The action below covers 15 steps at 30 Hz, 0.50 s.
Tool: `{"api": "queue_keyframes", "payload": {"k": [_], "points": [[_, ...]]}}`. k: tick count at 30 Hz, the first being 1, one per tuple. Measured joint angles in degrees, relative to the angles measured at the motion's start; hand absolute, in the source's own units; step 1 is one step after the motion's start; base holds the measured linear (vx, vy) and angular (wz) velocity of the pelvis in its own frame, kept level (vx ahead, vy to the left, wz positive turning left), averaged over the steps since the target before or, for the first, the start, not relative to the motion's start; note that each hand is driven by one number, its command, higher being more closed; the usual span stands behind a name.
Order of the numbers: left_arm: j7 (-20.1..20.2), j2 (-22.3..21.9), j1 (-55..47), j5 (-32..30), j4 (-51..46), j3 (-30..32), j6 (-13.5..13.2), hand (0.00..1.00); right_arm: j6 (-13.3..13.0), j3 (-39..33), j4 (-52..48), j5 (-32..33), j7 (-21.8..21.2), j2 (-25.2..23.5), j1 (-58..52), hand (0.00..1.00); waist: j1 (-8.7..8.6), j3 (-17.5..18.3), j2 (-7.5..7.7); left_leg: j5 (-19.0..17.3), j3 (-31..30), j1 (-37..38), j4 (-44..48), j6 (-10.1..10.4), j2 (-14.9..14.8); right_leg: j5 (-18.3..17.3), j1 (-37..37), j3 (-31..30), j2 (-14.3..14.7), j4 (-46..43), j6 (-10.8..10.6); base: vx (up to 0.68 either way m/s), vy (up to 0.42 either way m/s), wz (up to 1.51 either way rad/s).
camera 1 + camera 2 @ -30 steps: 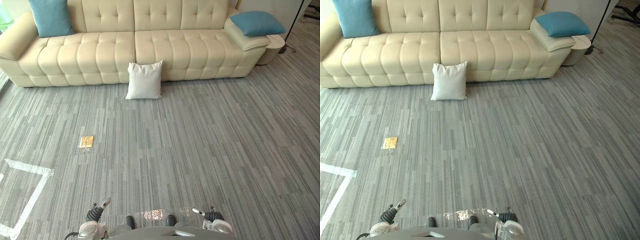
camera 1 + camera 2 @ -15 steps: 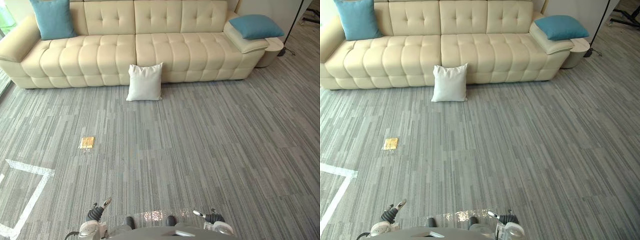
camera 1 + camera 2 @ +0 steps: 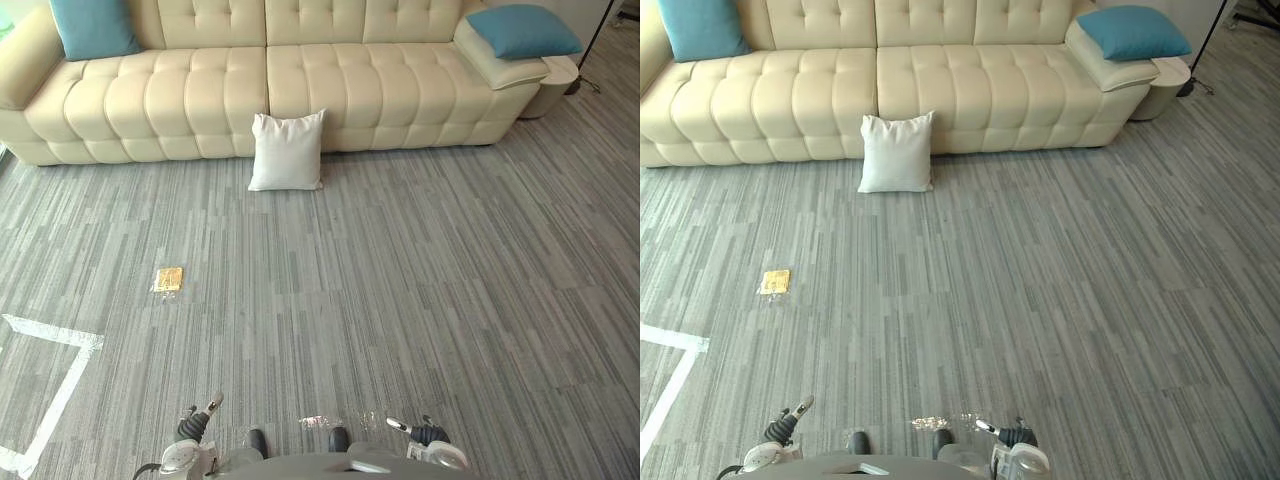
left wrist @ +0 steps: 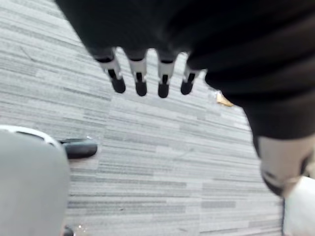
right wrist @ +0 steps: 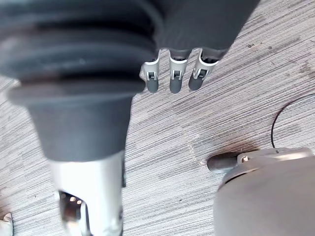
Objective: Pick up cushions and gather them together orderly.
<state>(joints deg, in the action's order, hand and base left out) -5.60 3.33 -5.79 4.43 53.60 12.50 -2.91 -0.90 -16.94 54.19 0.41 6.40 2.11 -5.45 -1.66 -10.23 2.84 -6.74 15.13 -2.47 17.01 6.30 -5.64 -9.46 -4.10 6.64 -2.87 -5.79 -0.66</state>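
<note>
My left hand (image 4: 141, 73) and my right hand (image 5: 171, 73) hang down by my sides. The fingers of both are straight and apart, and they hold nothing.

The white cushion (image 3: 288, 150) stands on the grey carpet (image 3: 420, 280) and leans on the front of the cream sofa (image 3: 200, 95). One blue cushion (image 3: 92, 25) sits at the left end of the sofa seat. The other blue cushion (image 3: 522, 30) lies on the sofa's right arm. All three are well apart from me and from each other.

I think the walk is the first danger. A small yellow thing (image 3: 168, 279) lies on the carpet to my left, and I could step on it if I drift that way.

The white cushion is soft and only leaning. If I grab one corner, it may flop down or slip out. The blue one on the sofa arm could slide off if I bump it.
</note>
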Motion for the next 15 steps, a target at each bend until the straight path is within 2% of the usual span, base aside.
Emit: {"api": "queue_keyframes", "payload": {"k": [1, 2, 4, 6, 7, 9, 10, 11, 12, 13, 15], "points": [[0.01, -0.38, 0.03, 0.3, -1.57, 1.44, -0.06, 0.0, 0.08, 0.05, -1.5, 0.21, 0.0, -0.56, -0.44, 0.0, 0.55, -0.81, 0.38, -0.73, 1.85, -4.45, 10.06, 0.23, -1.7, -0.8, -1.07, -0.25, -0.25, -0.42, 0.75, 0.15, -0.109, 0.06], [0.02, -1.06, 0.02, 0.62, -2.0, 2.38, -0.22, 0.0, 0.0, 0.04, -2.52, 0.26, 0.02, -0.42, -0.56, 0.0, 0.89, -1.37, -0.1, -3.78, 2.47, -7.81, 16.02, 0.69, -3.29, -1.47, -2.16, -0.41, 0.15, -0.6, 1.29, 0.17, -0.081, -0.02], [-0.03, -1.99, 0.03, 2.2, -1.98, 3.05, -0.22, 0.0, 0.11, 0.08, -2.46, 0.26, 0.02, 0.63, -0.38, 0.0, 1.41, -1.4, -1.69, -6.19, 2.57, -10.28, 15.64, -0.58, -3.33, -2.22, -3.76, -1.49, -0.17, -0.36, 1.34, 0.21, 0.026, -0.37], [0.01, -2.12, 0.02, 2.41, -2.27, 3.06, -0.46, 0.0, 0.15, 0.28, -2.44, 0.24, 0.03, 0.75, 0.4, 0.0, 1.78, -1.44, -1.92, -5.83, 2.57, -12.57, 11.4, -0.86, -2.02, -2.63, -4.92, -2.96, -1.53, 0.35, 0.65, 0.25, 0.109, -0.51], [0.03, -2.11, 0.02, 2.59, -2.39, 3.01, -0.71, 0.0, 0.16, 0.73, -2.43, 0.19, 0.03, 0.7, 0.85, 0.0, 1.9, -1.52, -1.68, -3.46, 2.24, -13.83, 5.8, -0.96, -0.33, -3.12, -5.91, -3.76, -2.98, 1.27, -0.06, 0.3, 0.172, -0.44], [-0.02, -2.18, 0.02, 2.77, -2.38, 2.45, -0.79, 0.0, 0.14, 1.05, -1.85, 0.17, 0.04, 0.86, 1.67, 0.0, 2.41, -1.49, -2.68, 3.4, 1.9, -15.3, -6.68, -1.13, 1.0, -3.7, -7.73, -5.43, -3.98, 3.47, -0.76, 0.4, 0.258, -0.56], [-0.12, -2.04, 0.02, 3.03, -2.31, 2.49, -0.8, 0.0, 0.18, 1.2, -1.39, 0.15, 0.06, 0.96, 1.64, 0.0, 3.36, -1.5, -2.76, 8.29, 1.71, -15.09, -7.0, -2.53, 0.84, -4.14, -8.21, -6.38, -4.03, 4.19, -1.43, 0.33, 0.213, -0.52], [-0.18, -1.86, 0.08, 3.15, -2.3, 2.41, -0.8, 0.0, 0.2, 1.28, -1.34, 0.17, 0.06, 0.62, 1.72, 0.0, 3.74, -1.29, -2.88, 10.08, 1.91, -15.15, -6.58, -4.44, 1.19, -4.1, -8.22, -7.0, -4.4, 4.33, -1.35, 0.33, 0.183, -0.44], [-0.19, -1.36, 0.43, 3.25, -2.27, 2.16, -0.85, 0.0, 0.15, 3.15, -1.32, 0.15, -0.05, -0.1, 2.59, 0.0, 3.69, -1.57, -1.84, 8.52, 2.04, -16.07, -4.86, -5.93, 1.91, -2.89, -7.92, -7.38, -5.08, 4.1, -0.25, 0.41, 0.21, -0.14], [-0.17, -0.72, 0.68, 3.42, -2.17, 2.73, -0.85, 0.0, 0.14, 3.55, -1.31, 0.15, -0.06, -0.94, 3.11, 0.0, 3.57, -1.62, -0.92, 7.96, 2.07, -16.65, -3.34, -7.94, 2.49, -0.67, -7.51, -7.57, -5.82, 3.83, -1.19, 0.51, 0.246, 0.07], [-0.19, 0.23, 0.66, 3.73, -1.49, 3.28, -0.87, 0.0, 0.15, 3.5, -1.29, 0.09, -0.09, -1.76, 3.2, 0.0, 3.57, -1.19, 0.94, 6.27, 3.03, -16.38, -1.41, -10.22, 3.85, 1.02, -7.87, -8.04, -7.38, 2.77, -2.63, 0.41, 0.186, 0.16]]}}
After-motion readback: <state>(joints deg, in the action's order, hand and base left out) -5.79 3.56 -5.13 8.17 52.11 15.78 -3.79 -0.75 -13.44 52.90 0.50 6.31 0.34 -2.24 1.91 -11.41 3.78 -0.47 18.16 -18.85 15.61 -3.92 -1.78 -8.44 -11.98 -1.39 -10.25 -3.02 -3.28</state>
